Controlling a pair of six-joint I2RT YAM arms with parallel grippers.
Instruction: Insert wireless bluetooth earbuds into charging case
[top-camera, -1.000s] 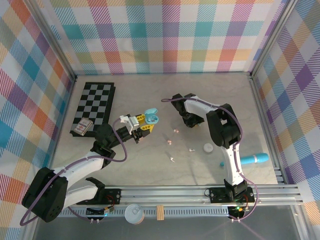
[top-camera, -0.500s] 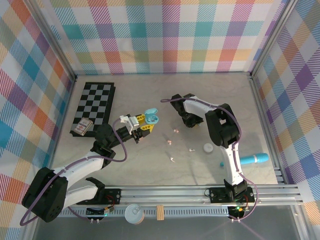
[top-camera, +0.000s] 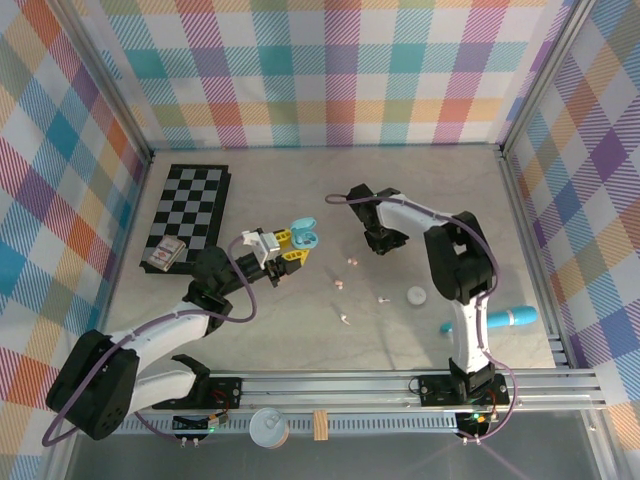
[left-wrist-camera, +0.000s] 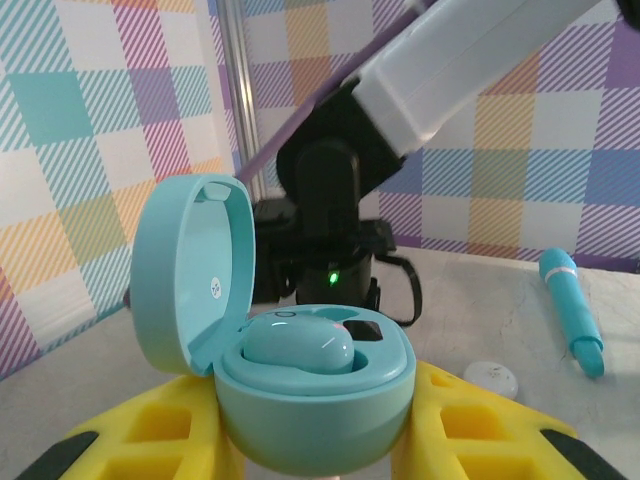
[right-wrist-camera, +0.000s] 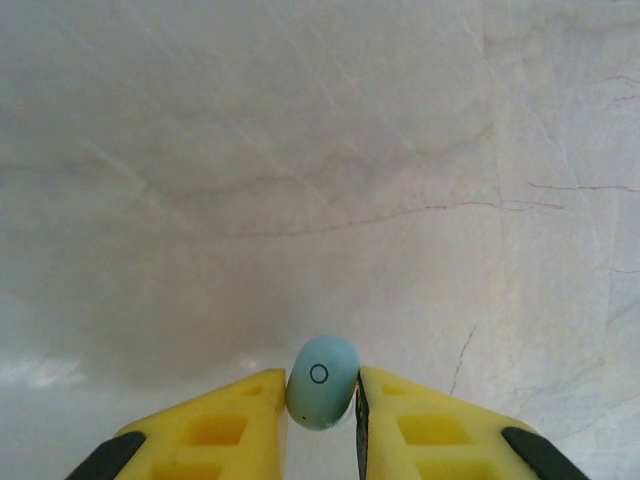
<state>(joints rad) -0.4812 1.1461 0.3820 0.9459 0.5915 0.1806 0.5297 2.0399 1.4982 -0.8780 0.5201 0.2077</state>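
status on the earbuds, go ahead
Left gripper shut on open case, one bud seated. Right gripper shut on blue bud, apart from case. Loose buds on table between arms.

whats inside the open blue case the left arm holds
One light blue earbud sits seated in the charging case, whose lid is hinged open. A dark opening beside it looks like the empty second slot. Deeper inside is hidden by the bud and rim.
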